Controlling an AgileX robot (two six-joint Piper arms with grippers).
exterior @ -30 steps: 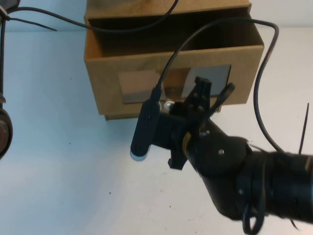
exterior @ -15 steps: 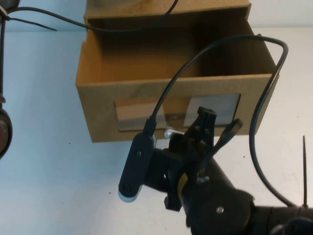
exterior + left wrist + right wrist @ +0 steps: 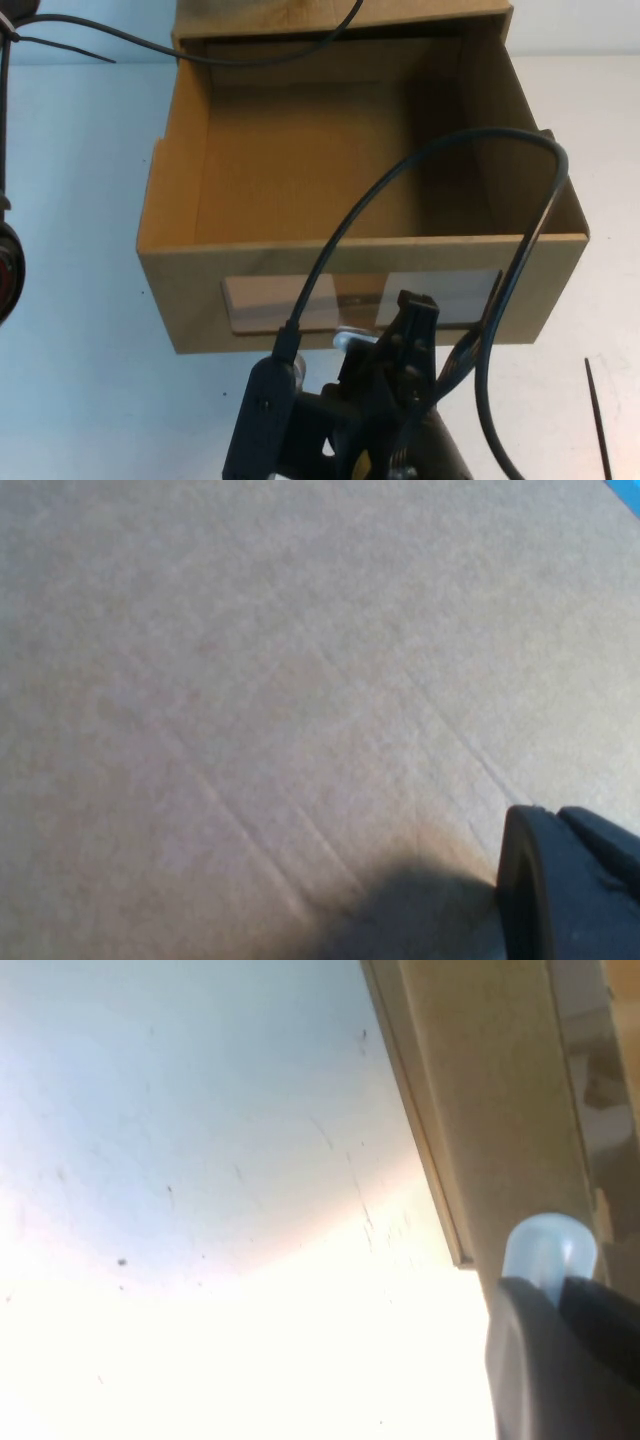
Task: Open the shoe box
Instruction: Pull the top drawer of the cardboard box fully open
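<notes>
Your right gripper [image 3: 414,308] sits at 6 o'clock on the table [image 3: 80,390]. Its fingers are pressed together at the foot of the box [image 3: 165,200], low on the front wall [image 3: 555,290] — what they pinch there, you cannot tell. A small pale knob [image 3: 350,338] shows at the gripper's 9 o'clock, close against that wall. The wrist camera [image 3: 262,420] hangs at its 8 o'clock. From the camera a black cable [image 3: 440,155] arcs toward 12 over the box and drops back at 3 o'clock.

Two pale patches [image 3: 290,300] lie side by side on the front wall. Beyond the wall the tray [image 3: 300,170] stands out from the sleeve [image 3: 340,12] toward you, its brown inside open to view. A thin black rod [image 3: 598,410] lies at the gripper's 4 o'clock, apart from the box.

Your left gripper [image 3: 560,880] shows only in its wrist view, close over plain cardboard — spread or pressed together, you cannot tell.
</notes>
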